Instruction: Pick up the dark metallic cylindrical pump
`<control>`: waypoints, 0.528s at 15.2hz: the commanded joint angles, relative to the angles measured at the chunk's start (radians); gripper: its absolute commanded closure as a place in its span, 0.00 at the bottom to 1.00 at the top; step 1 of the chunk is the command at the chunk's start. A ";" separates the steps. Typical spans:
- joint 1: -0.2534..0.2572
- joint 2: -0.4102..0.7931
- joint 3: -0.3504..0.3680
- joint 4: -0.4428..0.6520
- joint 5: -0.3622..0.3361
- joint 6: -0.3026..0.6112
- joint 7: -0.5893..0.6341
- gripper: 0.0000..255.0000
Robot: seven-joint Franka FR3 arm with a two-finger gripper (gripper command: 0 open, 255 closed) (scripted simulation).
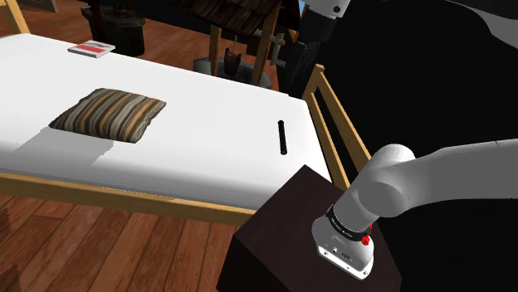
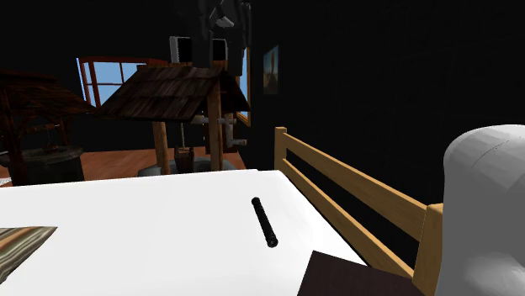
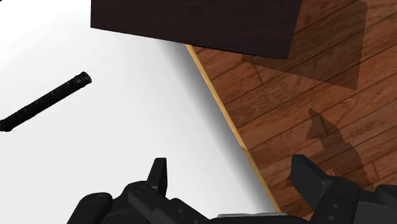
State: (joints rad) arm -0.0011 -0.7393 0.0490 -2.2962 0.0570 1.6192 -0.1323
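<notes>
The white bed point(image 1: 207, 145) lies under the claw point(image 3: 229, 167). A black pump point(image 3: 44, 102) lies on it, near the claw. A striped pillow point(image 1: 108, 114) and a book point(image 1: 90, 49) lie farther off.

Pillow point(image 2: 18, 245) — gripper point(image 3: 229, 167) too — edge-cropped

On my wrist cam the gripper point(image 3: 234, 184) sits wide open over the white bed's point(image 3: 127, 146) edge. The black pump point(image 3: 44, 102) is lying flat on it, well apart from the fingers.
</notes>
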 commanded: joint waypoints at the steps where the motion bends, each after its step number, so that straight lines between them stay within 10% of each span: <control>1: 0.000 0.000 0.000 0.000 0.000 0.000 0.000 0.00; 8: -0.073 0.128 -0.042 -0.076 -0.025 0.200 0.047 0.00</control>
State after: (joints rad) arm -0.0634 -0.6357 0.0134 -2.3698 0.0361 1.7908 -0.0932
